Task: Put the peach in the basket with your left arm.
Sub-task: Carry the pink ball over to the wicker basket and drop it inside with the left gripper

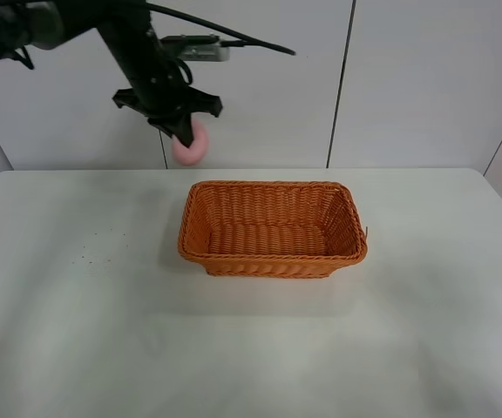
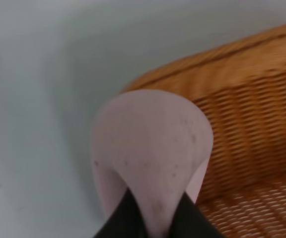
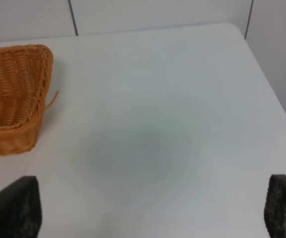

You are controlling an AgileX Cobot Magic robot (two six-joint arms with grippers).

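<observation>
My left gripper (image 1: 184,132) is shut on the pale-pink peach (image 1: 191,145) and holds it high in the air, just beyond the far left corner of the orange wicker basket (image 1: 273,229). In the left wrist view the peach (image 2: 150,153) fills the middle between the black fingers (image 2: 120,220), with the basket's rim (image 2: 217,59) right beside it. The basket is empty. My right gripper (image 3: 153,213) is open, its two fingertips (image 3: 14,208) wide apart over bare table to the right of the basket (image 3: 14,94).
The white table (image 1: 77,305) carries only the basket. A white panelled wall (image 1: 408,78) stands behind the far edge. A few dark specks (image 1: 94,248) lie on the table's left part.
</observation>
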